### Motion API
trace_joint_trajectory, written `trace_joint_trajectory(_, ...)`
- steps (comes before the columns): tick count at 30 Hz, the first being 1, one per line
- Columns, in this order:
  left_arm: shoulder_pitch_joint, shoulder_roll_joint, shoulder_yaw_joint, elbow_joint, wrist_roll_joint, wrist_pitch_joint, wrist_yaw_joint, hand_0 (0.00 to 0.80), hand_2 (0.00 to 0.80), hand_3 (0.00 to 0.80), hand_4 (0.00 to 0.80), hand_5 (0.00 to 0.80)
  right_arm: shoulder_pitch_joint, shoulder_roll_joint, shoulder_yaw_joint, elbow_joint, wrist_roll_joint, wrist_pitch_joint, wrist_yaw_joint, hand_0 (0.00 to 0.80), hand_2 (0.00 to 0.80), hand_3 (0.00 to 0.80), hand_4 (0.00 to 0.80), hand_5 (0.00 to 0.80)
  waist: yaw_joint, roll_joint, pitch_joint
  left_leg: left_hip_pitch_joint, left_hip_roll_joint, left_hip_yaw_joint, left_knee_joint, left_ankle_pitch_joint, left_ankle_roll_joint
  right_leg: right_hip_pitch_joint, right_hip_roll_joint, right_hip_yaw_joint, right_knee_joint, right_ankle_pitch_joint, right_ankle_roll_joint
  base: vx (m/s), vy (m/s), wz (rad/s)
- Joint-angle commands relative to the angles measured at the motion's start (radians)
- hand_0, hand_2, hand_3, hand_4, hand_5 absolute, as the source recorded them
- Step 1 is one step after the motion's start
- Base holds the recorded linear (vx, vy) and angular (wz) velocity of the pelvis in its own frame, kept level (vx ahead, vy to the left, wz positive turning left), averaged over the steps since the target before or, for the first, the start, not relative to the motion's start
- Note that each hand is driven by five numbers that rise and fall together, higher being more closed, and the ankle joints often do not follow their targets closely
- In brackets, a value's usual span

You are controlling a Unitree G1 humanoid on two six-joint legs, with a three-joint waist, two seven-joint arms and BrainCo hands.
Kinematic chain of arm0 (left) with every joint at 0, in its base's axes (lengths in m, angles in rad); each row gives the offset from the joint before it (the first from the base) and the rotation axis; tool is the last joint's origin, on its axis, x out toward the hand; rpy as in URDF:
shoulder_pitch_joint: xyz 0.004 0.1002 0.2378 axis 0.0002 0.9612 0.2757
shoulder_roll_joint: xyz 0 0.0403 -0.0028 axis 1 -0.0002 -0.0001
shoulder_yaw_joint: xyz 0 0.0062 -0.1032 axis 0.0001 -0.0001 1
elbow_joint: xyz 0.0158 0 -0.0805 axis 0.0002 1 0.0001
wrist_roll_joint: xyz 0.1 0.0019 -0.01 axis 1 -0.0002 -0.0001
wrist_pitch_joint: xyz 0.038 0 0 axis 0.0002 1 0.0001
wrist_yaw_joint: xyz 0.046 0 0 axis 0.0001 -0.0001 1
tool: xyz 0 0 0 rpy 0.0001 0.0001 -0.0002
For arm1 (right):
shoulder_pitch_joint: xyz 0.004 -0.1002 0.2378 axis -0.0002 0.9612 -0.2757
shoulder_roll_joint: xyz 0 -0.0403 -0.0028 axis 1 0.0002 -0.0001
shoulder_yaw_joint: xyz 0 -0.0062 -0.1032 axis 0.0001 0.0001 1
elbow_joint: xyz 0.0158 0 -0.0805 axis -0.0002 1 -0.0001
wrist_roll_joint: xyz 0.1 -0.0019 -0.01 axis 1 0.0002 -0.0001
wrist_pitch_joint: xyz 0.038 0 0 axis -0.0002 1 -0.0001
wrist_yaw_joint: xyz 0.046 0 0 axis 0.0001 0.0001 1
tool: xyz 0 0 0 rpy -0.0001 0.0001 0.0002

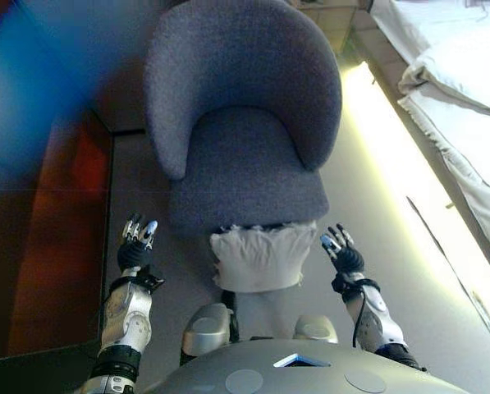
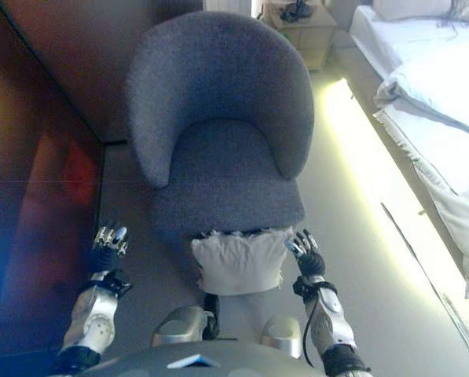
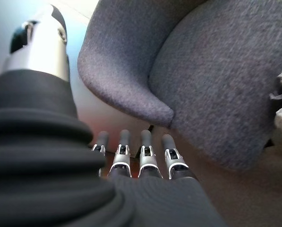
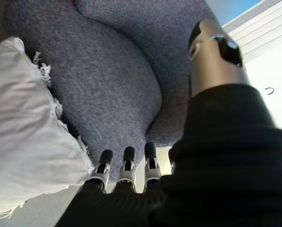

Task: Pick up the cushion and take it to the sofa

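A grey floor (image 1: 392, 271) was seen, with a grey armchair (image 1: 245, 115) on it. The white cushion (image 1: 257, 258) leaned at its front edge. The left hand (image 1: 135, 240) and right hand (image 1: 341, 248), fingers straight, were held apart beside it; both should be closed evenly on its sides.

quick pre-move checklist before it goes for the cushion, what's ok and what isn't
1. Cushion located: ok. The white fringed cushion lies against the front edge of the grey armchair, low in the head views.
2. Left hand free: ok. The left hand is open, holds nothing, and is off to the cushion's side.
3. Right hand free: ok. The right hand is open and apart from the cushion, close to its other side.
4. Cushion between the hands: ok.
5. Grip made: not ok, neither hand touches it yet.
6. Whether the cushion rests on the floor or leans on the armchair: cannot tell.
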Motion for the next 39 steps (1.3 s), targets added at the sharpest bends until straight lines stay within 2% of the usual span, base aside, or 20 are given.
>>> trace_joint_trajectory(1, 0.036, 0.046, 0.001, -0.089, 0.017, -0.047, -0.028, 0.000, 0.000, 0.000, 0.000, 0.000, -0.002, -0.019, 0.007, -0.050, 0.022, -0.041, 0.004, 0.000, 0.000, 0.000, 0.000, 0.000, -0.036, -0.009, -0.024, -0.026, 0.011, -0.059, 0.073, -0.079, -0.012, -0.039, 0.037, 0.026, -0.259, 0.275, 0.036, 0.097, -0.127, 0.01)
trace_joint_trajectory(2, 0.032, 0.053, -0.003, -0.100, 0.016, -0.047, -0.022, 0.000, 0.000, 0.000, 0.000, 0.000, -0.009, -0.021, 0.011, -0.048, 0.028, -0.042, 0.010, 0.000, 0.000, 0.000, 0.000, 0.000, -0.040, -0.016, -0.014, -0.021, 0.010, -0.057, 0.076, -0.090, -0.013, -0.049, 0.051, 0.024, -0.306, 0.275, 0.043, 0.074, -0.158, 0.08)
trace_joint_trajectory(5, 0.019, 0.068, -0.006, -0.117, 0.015, -0.040, -0.022, 0.000, 0.000, 0.000, 0.000, 0.000, -0.041, -0.024, 0.026, -0.034, 0.044, -0.044, 0.016, 0.000, 0.000, 0.000, 0.000, 0.000, -0.039, -0.042, 0.007, -0.016, 0.008, -0.044, 0.100, -0.124, -0.019, -0.067, 0.061, 0.008, -0.417, 0.304, 0.072, 0.069, -0.184, 0.00)
trace_joint_trajectory(10, 0.024, 0.076, -0.026, -0.142, 0.037, -0.028, -0.036, 0.000, 0.000, 0.000, 0.000, 0.000, -0.065, -0.013, 0.017, -0.011, 0.068, -0.013, 0.025, 0.000, 0.000, 0.000, 0.000, 0.000, -0.045, -0.078, 0.026, 0.031, 0.030, -0.024, 0.131, -0.184, -0.020, -0.107, 0.036, -0.021, -0.483, 0.366, 0.112, 0.180, -0.145, -0.04)
trace_joint_trajectory(12, 0.031, 0.071, -0.032, -0.152, 0.067, -0.027, -0.038, 0.000, 0.000, 0.000, 0.000, 0.000, -0.059, -0.008, 0.014, -0.007, 0.067, 0.003, 0.034, 0.000, 0.000, 0.000, 0.000, 0.000, -0.042, -0.081, 0.018, 0.036, 0.043, -0.031, 0.145, -0.191, -0.023, -0.082, 0.037, -0.030, -0.499, 0.319, 0.104, 0.213, -0.149, -0.02)
trace_joint_trajectory(17, 0.051, 0.067, -0.046, -0.150, 0.076, -0.001, -0.036, 0.000, 0.000, 0.000, 0.000, 0.000, -0.052, -0.020, 0.020, -0.012, 0.046, 0.000, 0.037, 0.000, 0.000, 0.000, 0.000, 0.000, -0.045, -0.071, -0.013, 0.074, 0.084, -0.041, 0.137, -0.179, -0.051, -0.018, 0.065, -0.053, -0.501, 0.220, 0.078, 0.234, -0.132, 0.14)
trace_joint_trajectory(20, 0.052, 0.058, -0.051, -0.124, 0.088, 0.018, -0.028, 0.000, 0.000, 0.000, 0.000, 0.000, -0.062, -0.042, 0.024, -0.015, 0.005, 0.004, 0.026, 0.000, 0.000, 0.000, 0.000, 0.000, -0.051, -0.063, -0.028, 0.088, 0.105, -0.042, 0.142, -0.175, -0.071, -0.005, 0.084, -0.062, -0.498, 0.182, 0.063, 0.183, -0.122, 0.09)
trace_joint_trajectory(22, 0.050, 0.053, -0.057, -0.091, 0.114, 0.023, -0.024, 0.000, 0.000, 0.000, 0.000, 0.000, -0.077, -0.068, 0.035, -0.010, -0.057, 0.005, 0.010, 0.000, 0.000, 0.000, 0.000, 0.000, -0.053, -0.056, -0.032, 0.086, 0.125, -0.034, 0.187, -0.168, -0.090, -0.004, 0.091, -0.082, -0.489, 0.162, 0.041, 0.162, -0.130, 0.07)
trace_joint_trajectory(24, 0.043, 0.047, -0.061, -0.046, 0.152, 0.018, -0.020, 0.000, 0.000, 0.000, 0.000, 0.000, -0.090, -0.093, 0.045, 0.000, -0.123, 0.016, 0.004, 0.000, 0.000, 0.000, 0.000, 0.000, -0.058, -0.044, -0.028, 0.059, 0.162, -0.005, 0.277, -0.115, -0.116, 0.004, 0.101, -0.106, -0.476, 0.137, 0.012, 0.148, -0.110, 0.07)
trace_joint_trajectory(26, 0.025, 0.042, -0.074, 0.005, 0.174, 0.012, -0.020, 0.000, 0.000, 0.000, 0.000, 0.000, -0.100, -0.118, 0.053, 0.015, -0.149, 0.030, 0.009, 0.000, 0.000, 0.000, 0.000, 0.000, -0.059, -0.031, -0.016, 0.010, 0.181, 0.000, 0.346, -0.062, -0.136, 0.014, 0.107, -0.118, -0.471, 0.124, -0.008, 0.114, -0.027, 0.21)
trace_joint_trajectory(28, 0.003, 0.031, -0.085, 0.047, 0.167, 0.003, -0.016, 0.000, 0.000, 0.000, 0.000, 0.000, -0.124, -0.137, 0.059, 0.046, -0.149, 0.034, 0.023, 0.000, 0.000, 0.000, 0.000, 0.000, -0.054, -0.014, -0.004, -0.015, 0.166, -0.016, 0.326, -0.045, -0.140, 0.011, 0.107, -0.116, -0.468, 0.122, -0.009, 0.075, 0.092, 0.17)
trace_joint_trajectory(29, -0.013, 0.024, -0.094, 0.066, 0.162, -0.001, -0.012, 0.000, 0.000, 0.000, 0.000, 0.000, -0.145, -0.145, 0.065, 0.067, -0.139, 0.034, 0.028, 0.000, 0.000, 0.000, 0.000, 0.000, -0.047, -0.002, 0.003, -0.026, 0.146, -0.029, 0.290, -0.039, -0.138, 0.004, 0.110, -0.109, -0.468, 0.123, -0.005, 0.045, 0.121, -0.02)
trace_joint_trajectory(31, -0.042, 0.014, -0.111, 0.090, 0.155, -0.003, -0.009, 0.000, 0.000, 0.000, 0.000, 0.000, -0.181, -0.152, 0.069, 0.098, -0.130, 0.018, 0.024, 0.000, 0.000, 0.000, 0.000, 0.000, -0.038, 0.016, 0.017, -0.056, 0.127, -0.010, 0.236, -0.032, -0.132, -0.016, 0.114, -0.107, -0.465, 0.120, -0.002, -0.039, 0.107, -0.09)
trace_joint_trajectory(32, -0.063, 0.012, -0.121, 0.106, 0.154, -0.007, -0.009, 0.000, 0.000, 0.000, 0.000, 0.000, -0.203, -0.154, 0.072, 0.109, -0.125, 0.014, 0.014, 0.000, 0.000, 0.000, 0.000, 0.000, -0.036, 0.019, 0.027, -0.072, 0.120, -0.001, 0.218, -0.047, -0.123, -0.039, 0.108, -0.110, -0.456, 0.121, 0.002, -0.098, 0.087, -0.08)
trace_joint_trajectory(34, -0.100, 0.010, -0.132, 0.142, 0.146, -0.014, -0.008, 0.000, 0.000, 0.000, 0.000, 0.000, -0.240, -0.154, 0.081, 0.131, -0.131, 0.010, -0.005, 0.000, 0.000, 0.000, 0.000, 0.000, -0.034, 0.022, 0.044, -0.093, 0.098, -0.010, 0.194, -0.088, -0.100, -0.093, 0.092, -0.107, -0.421, 0.125, 0.010, -0.131, 0.117, -0.03)
trace_joint_trajectory(36, -0.139, 0.008, -0.147, 0.173, 0.160, -0.025, -0.001, 0.000, 0.000, 0.000, 0.000, 0.000, -0.268, -0.153, 0.088, 0.146, -0.121, 0.014, -0.022, 0.000, 0.000, 0.000, 0.000, 0.000, -0.033, 0.029, 0.072, -0.137, 0.084, -0.017, 0.211, -0.101, -0.086, -0.148, 0.075, -0.101, -0.363, 0.123, 0.015, -0.172, 0.127, 0.01)
trace_joint_trajectory(39, -0.215, 0.027, -0.177, 0.210, 0.160, -0.030, 0.003, 0.000, 0.000, 0.000, 0.000, 0.000, -0.323, -0.156, 0.100, 0.189, -0.128, 0.006, -0.058, 0.000, 0.000, 0.000, 0.000, 0.000, -0.012, 0.038, 0.135, -0.235, 0.064, -0.030, 0.298, -0.125, -0.061, -0.250, 0.013, -0.093, -0.210, 0.137, 0.014, -0.179, 0.081, 0.06)
